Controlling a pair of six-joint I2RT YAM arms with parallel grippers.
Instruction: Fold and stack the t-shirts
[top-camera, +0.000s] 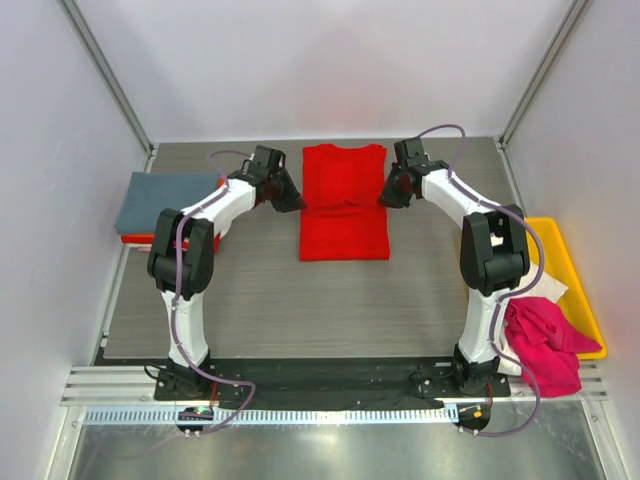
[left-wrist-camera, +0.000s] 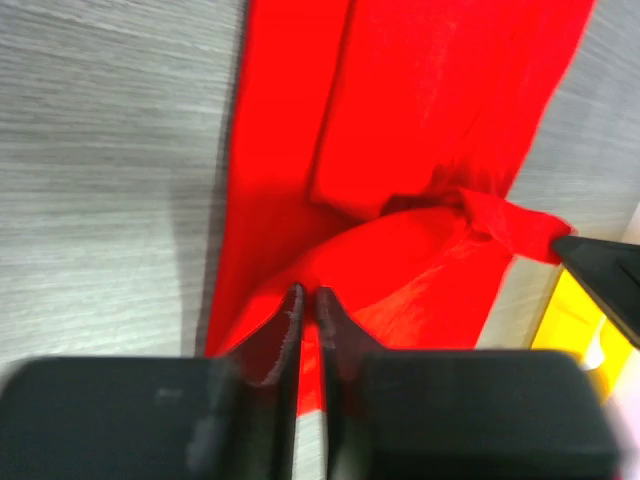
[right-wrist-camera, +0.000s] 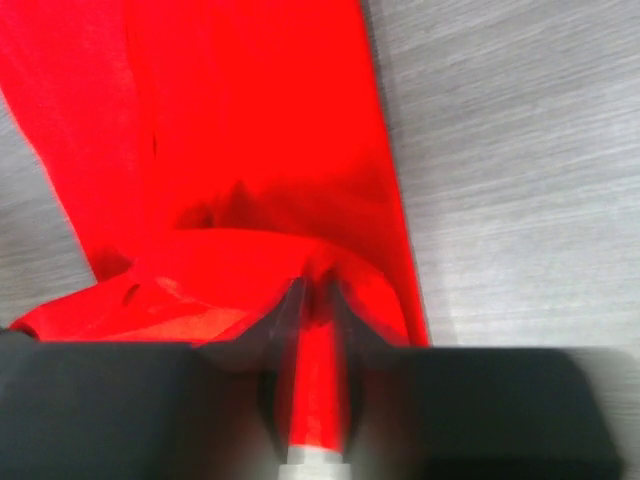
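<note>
A bright red t-shirt (top-camera: 343, 205) lies lengthwise at the table's far middle, its sides folded in and a raised fold across its middle. My left gripper (top-camera: 293, 199) is at that fold's left edge and my right gripper (top-camera: 386, 194) at its right edge. In the left wrist view the gripper (left-wrist-camera: 310, 295) is shut on a ridge of the red t-shirt (left-wrist-camera: 420, 120). The right wrist view shows that gripper (right-wrist-camera: 315, 290) pinching the red t-shirt (right-wrist-camera: 250, 130) the same way. A folded slate grey-blue t-shirt (top-camera: 165, 200) lies far left. A crumpled magenta t-shirt (top-camera: 545, 340) hangs off the tray.
A yellow plastic tray (top-camera: 578, 290) stands at the right edge, with white cloth (top-camera: 550, 287) under the magenta one. An orange-red cloth edge (top-camera: 140, 240) shows beneath the grey-blue shirt. Bare wood-grain table (top-camera: 330, 305) lies between the red shirt and the arm bases.
</note>
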